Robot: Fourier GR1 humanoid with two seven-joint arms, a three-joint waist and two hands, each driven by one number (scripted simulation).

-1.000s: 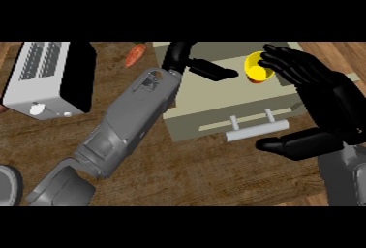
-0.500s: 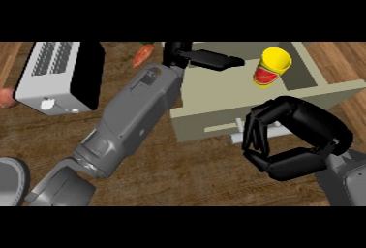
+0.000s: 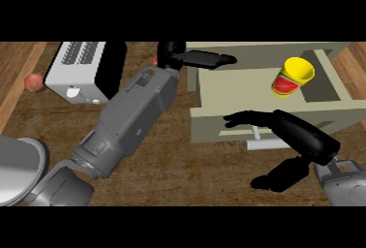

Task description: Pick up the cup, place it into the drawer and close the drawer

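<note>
Since a moment ago, uncurled and now spread flat against drawer (image 3: pixel 214 127) front, right robot hand (image 3: pixel 286 128); inside, tilted cup (image 3: pixel 292 77)—light, rigid, smooth, best gripped mid-body; left robot hand (image 3: pixel 196 59) open.

The left forearm (image 3: pixel 129 126) is stretched diagonally up the view, its hand (image 3: pixel 196 59) held with fingers straight. The right hand (image 3: pixel 304 138) is spread wide, fingers extended leftward and thumb (image 3: pixel 279 175) dropped below.

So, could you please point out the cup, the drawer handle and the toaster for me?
cup (image 3: pixel 292 77): head view, on its yellow side wall.
drawer handle (image 3: pixel 266 144): head view, on the pale bar.
toaster (image 3: pixel 80 72): head view, on its white top.
</note>
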